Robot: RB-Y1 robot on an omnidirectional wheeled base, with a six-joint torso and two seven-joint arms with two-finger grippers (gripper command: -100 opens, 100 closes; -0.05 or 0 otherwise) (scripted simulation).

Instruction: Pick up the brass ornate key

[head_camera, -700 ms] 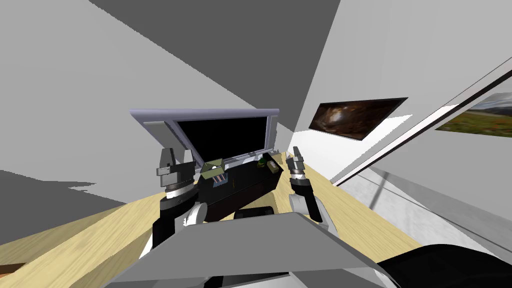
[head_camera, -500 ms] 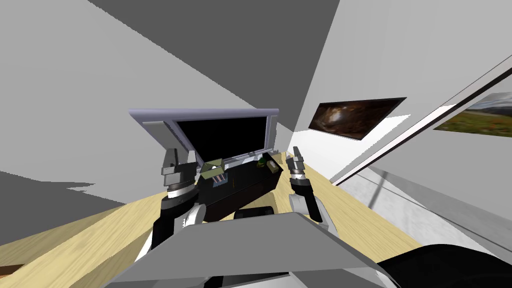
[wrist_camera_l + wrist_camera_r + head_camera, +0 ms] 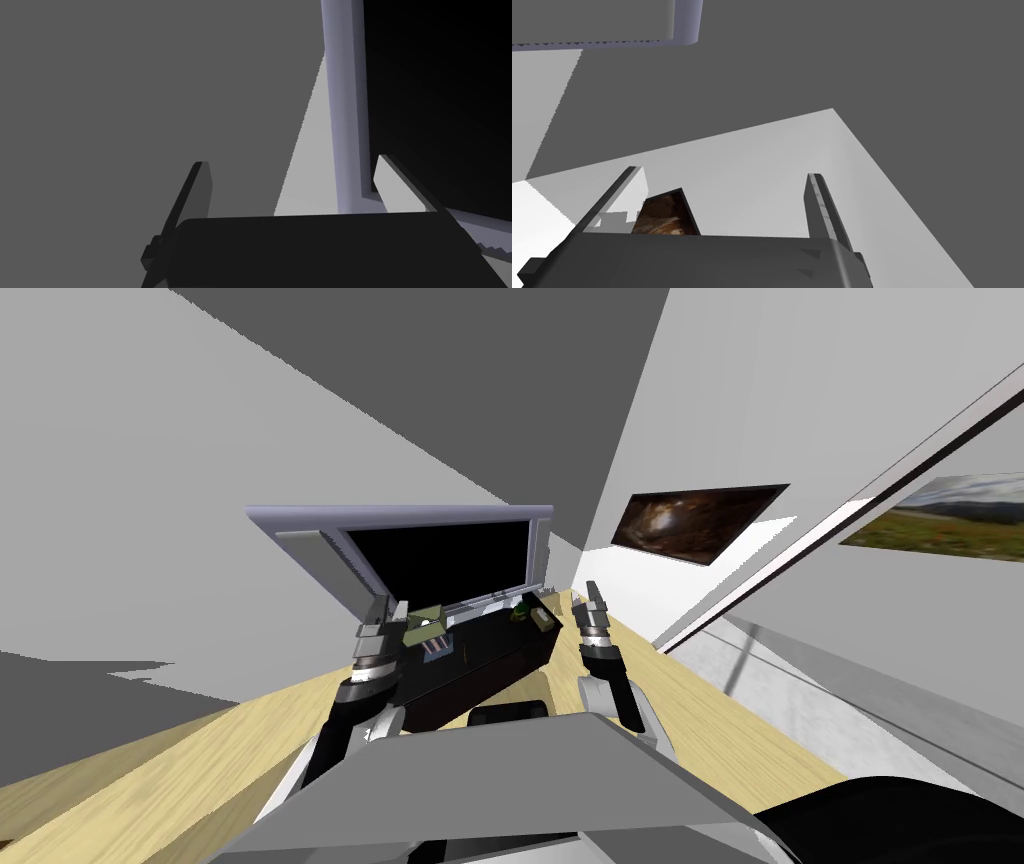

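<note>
Left gripper [image 3: 389, 608]: raised at the near left end of the dark worktop [image 3: 495, 650], jaws released and empty, aimed up along the frame's edge rather than down at the worktop
Television [image 3: 440, 553]: stands at the back of the worktop, beyond both sets of jaws; its pale violet frame runs between the left fingers in the left wrist view
Right gripper [image 3: 595, 596]: held upright at the worktop's other end, jaws released and empty, well apart from the left jaws; judged to be parked clear so that the left arm has room
Olive-green box [image 3: 425, 626]: open-topped, just beside the left jaws on the side toward the right gripper
Blue striped item [image 3: 437, 648]: lies flat just on the robot's side of that box
Green object [image 3: 521, 611] and tan box [image 3: 543, 621]: side by side, near the right jaws
Brass ornate key: too small to tell apart; judged to lie on the worktop among these things, between the two sets of jaws
Step in hand: approach, nothing grasped yet
Why the jaws stand apart: likely kept wide to drop astride a thin, flat thing
Next move calls for: tipping the left wrist down toward the worktop and finding the key
Risk: a flat key may slip from blade-like fingers, and the olive-green box sits close enough to be knocked
</note>
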